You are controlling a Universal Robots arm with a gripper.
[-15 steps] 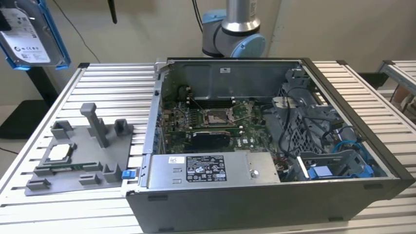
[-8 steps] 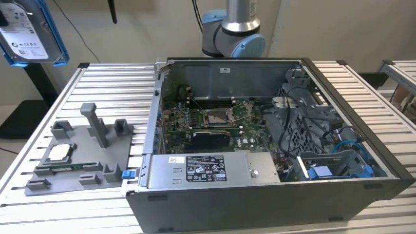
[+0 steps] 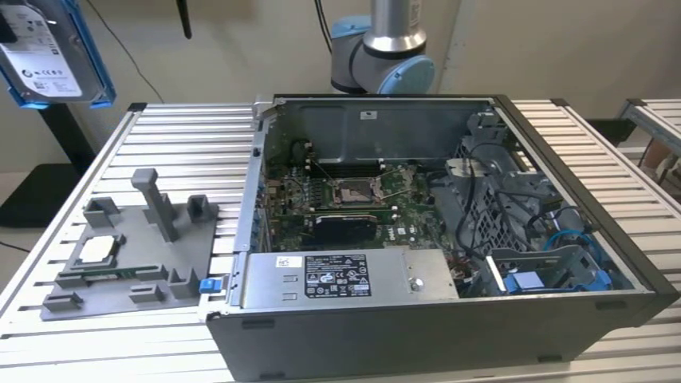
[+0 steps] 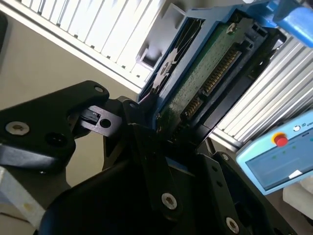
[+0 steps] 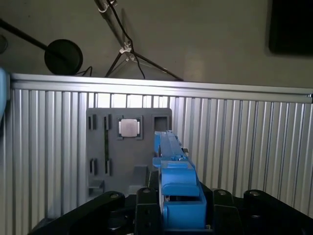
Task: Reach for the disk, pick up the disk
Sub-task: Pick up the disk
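The disk [image 3: 48,52] is held in the air, well clear of the table [image 3: 159,128], at the exterior view's upper left. It is pinched edge-on between the jaws of the gripper [image 5: 180,198], which are closed on its blue bracket [image 5: 168,147]. It is judged stiff, fairly heavy and shock-sensitive, so the bracket sides are best gripped, not the bare circuit board [image 4: 205,73]. The wrist is pointed down over the grey fixture [image 5: 105,147].

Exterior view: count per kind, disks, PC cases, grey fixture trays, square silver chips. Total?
disk: 1, held up off the bench in the gripper
open PC case: 1
grey fixture tray: 1
square silver chip: 1, lying on the tray
Total: 4
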